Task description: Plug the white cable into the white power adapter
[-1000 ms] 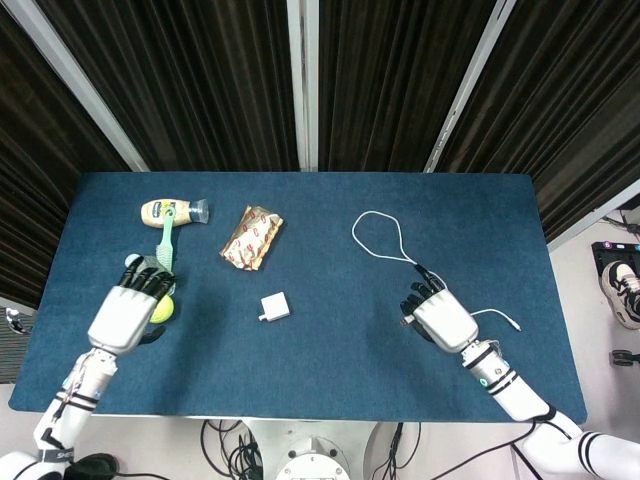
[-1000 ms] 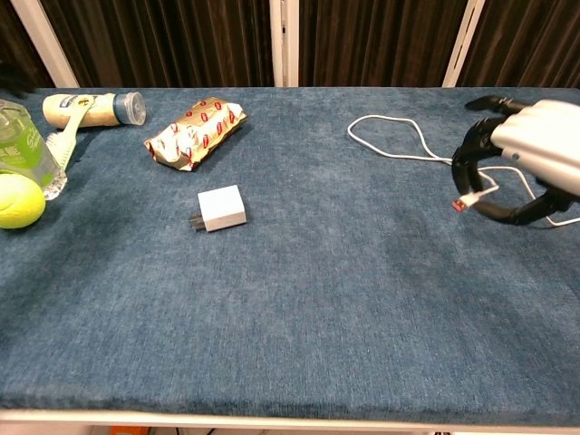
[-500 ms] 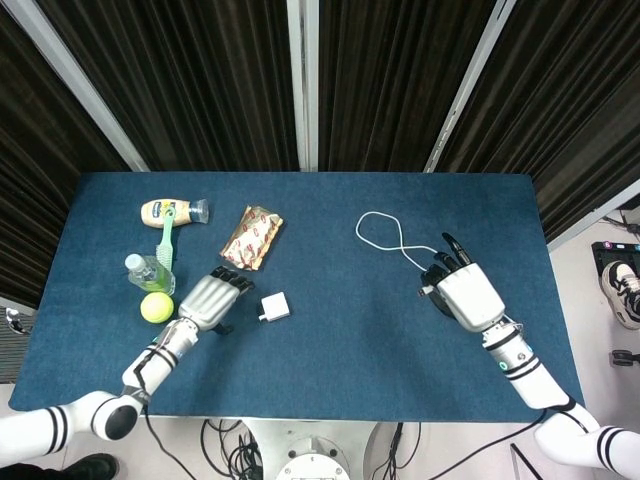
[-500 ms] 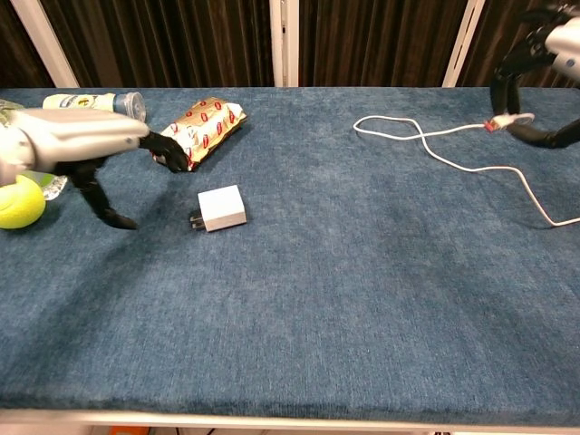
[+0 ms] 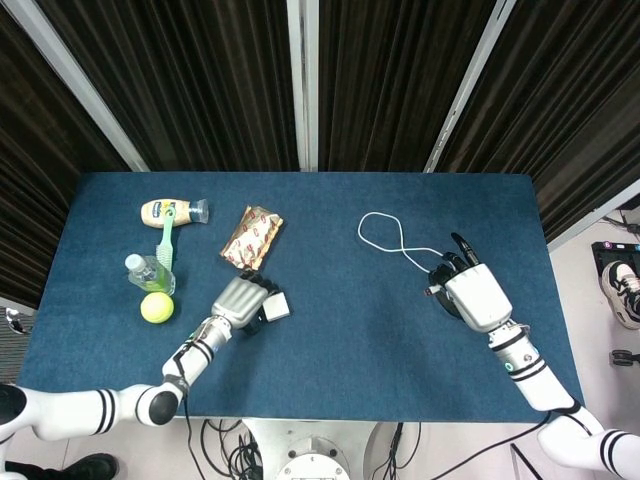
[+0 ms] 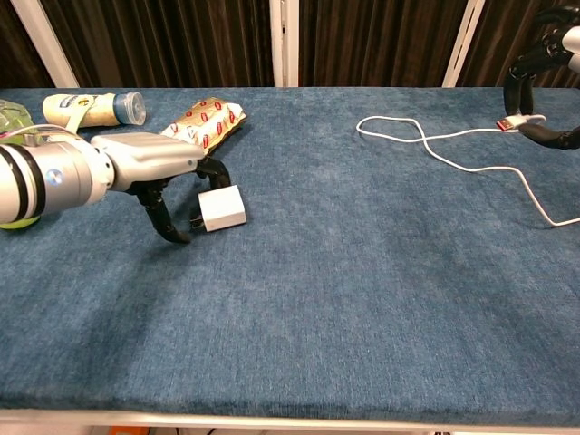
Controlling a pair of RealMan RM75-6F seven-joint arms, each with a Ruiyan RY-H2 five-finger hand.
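Left hand (image 6: pixel 172 186) low over blue table (image 6: pixel 362 299) left of centre – fingers spread around white power adapter (image 6: pixel 222 207), touching or not unclear. Adapter not lifted. White cable (image 6: pixel 435 145) loops near far right edge. Right hand (image 5: pixel 472 295) raised – pinches cable's plug end (image 6: pixel 517 120) between fingertips.

- No text, brand or number can be read anywhere.
- The snack packet (image 6: pixel 195 132) carries red marks, too small to make out.
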